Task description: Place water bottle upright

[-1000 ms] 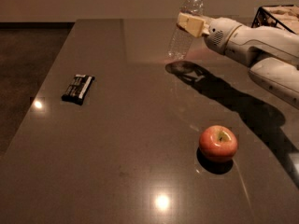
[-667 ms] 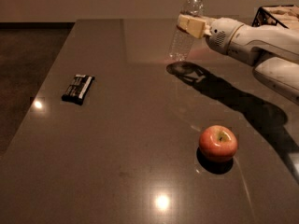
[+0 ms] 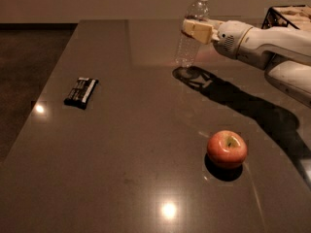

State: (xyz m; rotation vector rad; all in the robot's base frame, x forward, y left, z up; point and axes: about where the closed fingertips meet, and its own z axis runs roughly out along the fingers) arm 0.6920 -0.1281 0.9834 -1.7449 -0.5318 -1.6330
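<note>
A dark, glossy surface (image 3: 136,149) fills the scene, lit by lamps that glint on its near side. The robot's white arm (image 3: 262,45) reaches in from the right, throwing a long shadow (image 3: 228,93) below and behind the jaws. A wire basket (image 3: 284,13) sits at the far edge, behind the arm and well back from the jaws.

At the arm's tip, the gripper (image 3: 195,29) holds its tan jaws closed narrow on the water bottle (image 3: 187,50), gripping it by the upper body well under the white cap. That high grip lets the lower part of the clear ribbed body hang below the jaws, cap up and nearly vertical. The bottle's base is at or just above the surface; whether it touches cannot be told. The bottle looks ready to be stood up, with release the likely last step.

A red-and-yellow apple (image 3: 227,149) rests well below the jaws, toward the camera and slightly to their right. A small black wrapped bar (image 3: 81,92) lies flat far to their left. Both lie well apart from the bottle, so neither crowds the spot where it would stand.
</note>
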